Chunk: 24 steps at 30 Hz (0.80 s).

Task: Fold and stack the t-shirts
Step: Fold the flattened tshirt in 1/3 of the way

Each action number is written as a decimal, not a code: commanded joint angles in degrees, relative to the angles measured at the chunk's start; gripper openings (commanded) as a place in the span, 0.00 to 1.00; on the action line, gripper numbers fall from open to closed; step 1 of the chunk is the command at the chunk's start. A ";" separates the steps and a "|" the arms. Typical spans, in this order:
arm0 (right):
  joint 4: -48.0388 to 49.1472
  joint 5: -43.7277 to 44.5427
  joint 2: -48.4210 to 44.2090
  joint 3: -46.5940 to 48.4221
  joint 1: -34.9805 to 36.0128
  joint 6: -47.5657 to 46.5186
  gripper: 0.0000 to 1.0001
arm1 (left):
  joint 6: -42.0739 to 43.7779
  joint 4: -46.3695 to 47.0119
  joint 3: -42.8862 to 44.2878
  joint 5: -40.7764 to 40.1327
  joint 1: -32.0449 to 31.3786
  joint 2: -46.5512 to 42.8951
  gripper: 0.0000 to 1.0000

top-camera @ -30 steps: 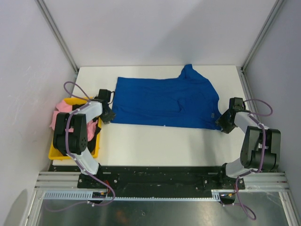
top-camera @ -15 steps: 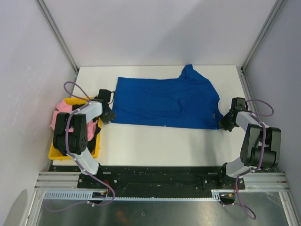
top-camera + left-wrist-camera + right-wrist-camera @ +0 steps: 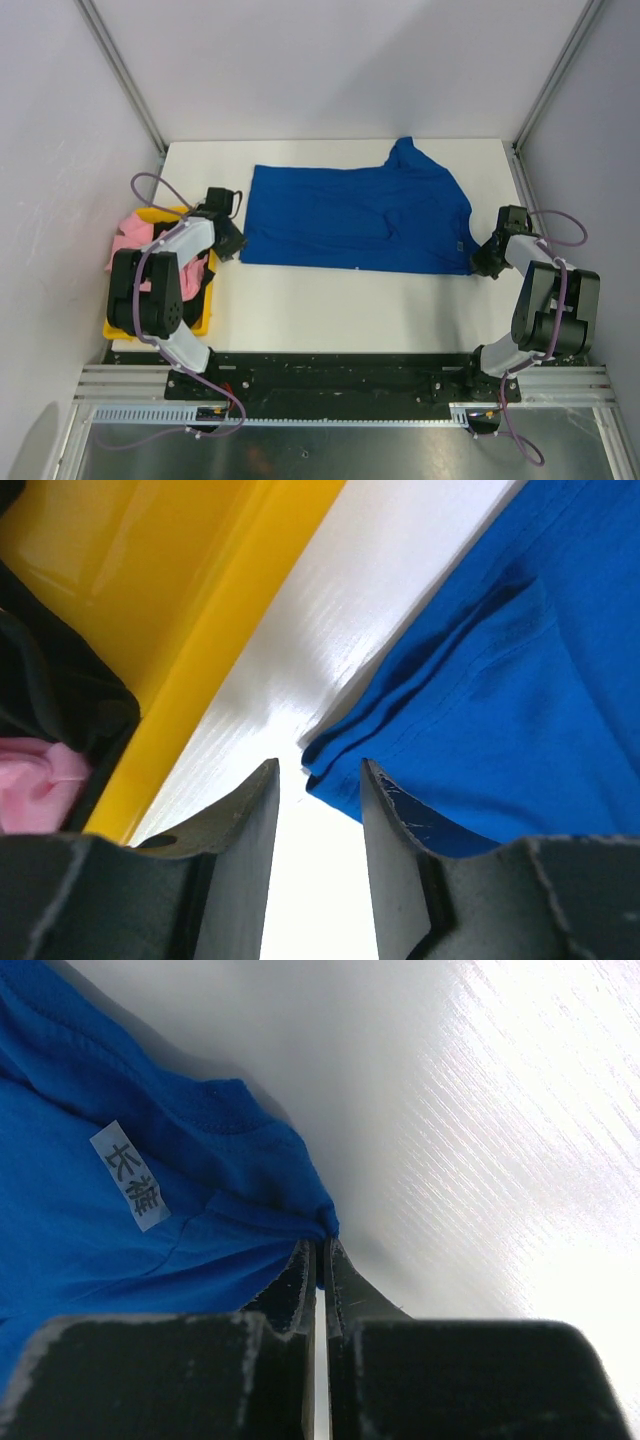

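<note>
Pinching the lower-right corner of the blue t-shirt [image 3: 350, 215], the right gripper [image 3: 320, 1248] clamps tight; the left gripper [image 3: 316, 773] sits spread beside the lower-left corner

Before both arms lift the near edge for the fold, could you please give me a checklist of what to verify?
1. Right gripper shut on the near right corner of the royal-blue cloth t-shirt: ok.
2. Left gripper closed on the near left corner: not ok; the jaws are open, with the corner just at the fingertips.
3. Shirt spread flat on the white table: not ok; creases run across its middle.
4. Left gripper clear of the yellow plastic bin: ok; a strip of table lies between.
5. Number of cloth layers in the right pinch: cannot tell.
</note>
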 commanded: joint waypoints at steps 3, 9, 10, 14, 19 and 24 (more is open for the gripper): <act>-0.60 1.18 0.24 1.82 -0.35 -1.45 0.00 | -1.31 0.63 -0.13 1.47 -1.65 0.34 0.42; -1.00 1.39 0.46 2.21 -0.43 -1.47 0.00 | -2.00 0.52 -0.13 0.53 -2.86 1.73 0.40; -1.19 1.43 0.44 2.37 -0.43 -1.48 0.00 | -2.48 0.45 -0.28 0.02 -3.19 2.03 0.40; -2.10 1.40 0.71 3.37 -0.43 -1.44 0.01 | -4.50 0.11 -0.98 -2.33 -4.46 2.98 0.35; -2.84 1.09 0.81 4.12 -0.48 -1.40 0.01 | -5.78 0.02 -1.10 -2.86 -5.26 4.63 0.20; -4.32 0.87 0.91 4.28 -1.16 -1.47 0.00 | -6.25 -0.77 -2.41 -5.41 -5.59 2.40 0.01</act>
